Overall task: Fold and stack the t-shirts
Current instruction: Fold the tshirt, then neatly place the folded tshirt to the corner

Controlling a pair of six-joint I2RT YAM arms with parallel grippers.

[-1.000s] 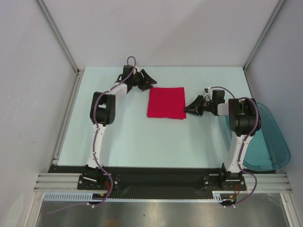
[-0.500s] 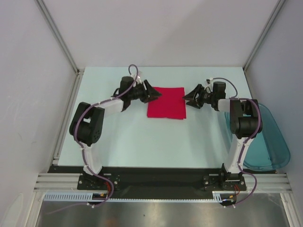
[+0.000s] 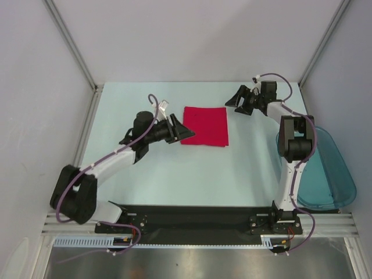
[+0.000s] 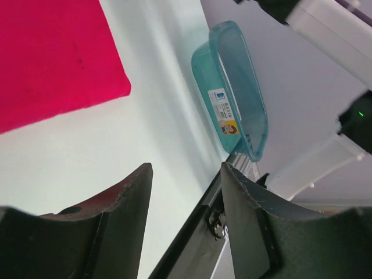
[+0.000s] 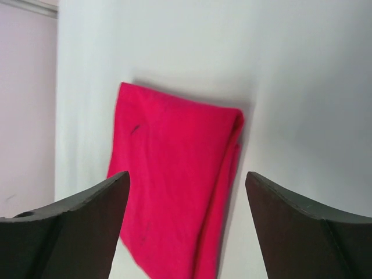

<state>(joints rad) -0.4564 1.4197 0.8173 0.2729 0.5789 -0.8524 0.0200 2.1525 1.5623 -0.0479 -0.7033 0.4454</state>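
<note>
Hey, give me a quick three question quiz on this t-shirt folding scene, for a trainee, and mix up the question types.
1. True or false: the left pincer is shut on the folded red t-shirt.
2. Where is the teal plastic bin? A) at the table's right edge; B) on top of the t-shirt; C) at the far left corner.
3. Fill in: the right pincer is ____ and holds nothing.
Key: 1 false; 2 A; 3 open.
</note>
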